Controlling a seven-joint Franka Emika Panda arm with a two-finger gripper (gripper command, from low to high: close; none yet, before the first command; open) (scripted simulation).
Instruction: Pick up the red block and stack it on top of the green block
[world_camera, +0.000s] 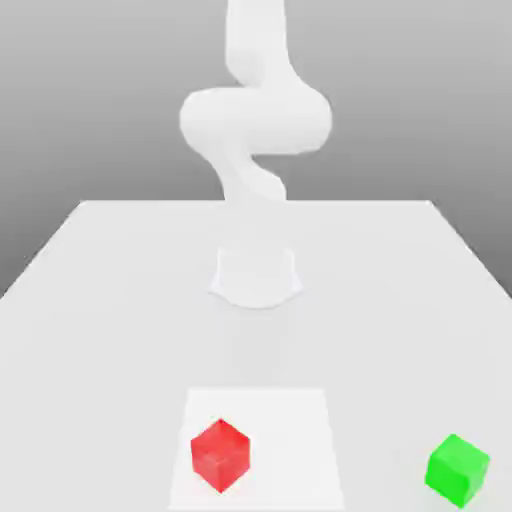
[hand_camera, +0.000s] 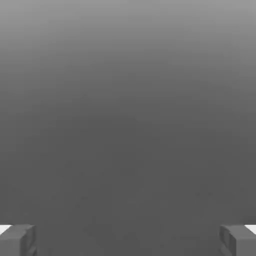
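Note:
The red block (world_camera: 220, 455) rests on the white table near the front edge, a little to the exterior view's left of centre. The green block (world_camera: 457, 468) sits apart from it, at the front on the exterior view's right. In the hand view my gripper (hand_camera: 128, 240) is open: its grey fingertips (hand_camera: 17, 240) stand far apart with nothing between them, against a plain grey background. The white arm (world_camera: 255, 120) rises from the middle of the table, far from both blocks.
The arm's round base (world_camera: 256, 275) stands at the middle of the table (world_camera: 100, 300). A lighter square patch (world_camera: 290, 440) marks the surface under the red block. Table edges run along both sides and the back.

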